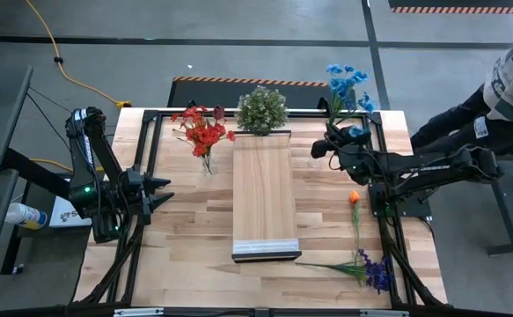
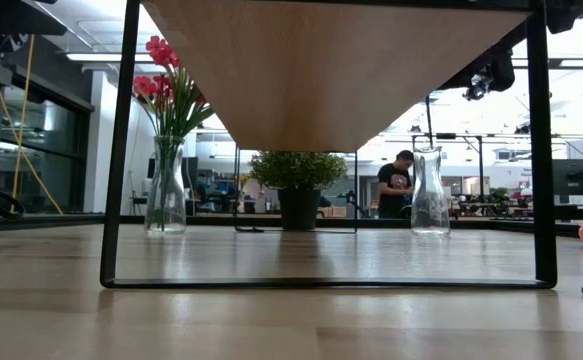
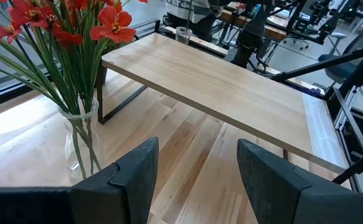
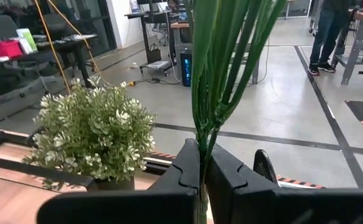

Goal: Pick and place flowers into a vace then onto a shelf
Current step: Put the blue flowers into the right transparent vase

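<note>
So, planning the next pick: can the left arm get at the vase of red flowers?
Probably yes: the left gripper is open, empty, facing the vase of red flowers with bare tabletop between.

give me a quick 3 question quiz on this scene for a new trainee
1. True or false: the right gripper is shut on the green stems of the blue flowers.
2. Which flowers already stand in a glass vase? A) red B) purple C) orange
3. Fill in: the left gripper is open and holds ____.

Key
1. True. The fingers pinch the stems, and the blue blooms show by that gripper in the high view.
2. A. The red flowers stand in the vase left of the shelf; the purple flowers and the orange flower lie on the table.
3. Nothing.
</note>
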Robot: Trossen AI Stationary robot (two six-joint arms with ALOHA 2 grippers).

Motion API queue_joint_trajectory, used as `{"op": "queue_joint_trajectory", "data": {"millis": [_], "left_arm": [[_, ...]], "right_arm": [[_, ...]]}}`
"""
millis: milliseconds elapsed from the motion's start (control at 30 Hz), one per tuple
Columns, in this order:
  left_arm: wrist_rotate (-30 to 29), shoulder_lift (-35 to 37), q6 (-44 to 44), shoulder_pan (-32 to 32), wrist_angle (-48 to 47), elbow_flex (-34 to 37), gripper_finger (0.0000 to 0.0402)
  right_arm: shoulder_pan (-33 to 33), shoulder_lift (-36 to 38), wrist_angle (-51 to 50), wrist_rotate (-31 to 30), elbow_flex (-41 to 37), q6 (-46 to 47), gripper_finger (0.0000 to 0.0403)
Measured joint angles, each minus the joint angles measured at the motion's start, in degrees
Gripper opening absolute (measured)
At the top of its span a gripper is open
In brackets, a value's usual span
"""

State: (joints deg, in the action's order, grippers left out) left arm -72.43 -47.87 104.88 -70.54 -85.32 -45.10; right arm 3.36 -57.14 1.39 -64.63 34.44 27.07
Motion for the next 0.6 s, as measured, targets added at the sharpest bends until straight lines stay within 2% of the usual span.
{"op": "queue_joint_trajectory", "data": {"millis": [600], "left_arm": [[1.1, 0.01, 0.02, 0.01, 0.79, 0.0, 0.025]], "right_arm": [[-0.02, -6.76, -2.53, -1.14, 0.0, 5.99, 0.0003]]}}
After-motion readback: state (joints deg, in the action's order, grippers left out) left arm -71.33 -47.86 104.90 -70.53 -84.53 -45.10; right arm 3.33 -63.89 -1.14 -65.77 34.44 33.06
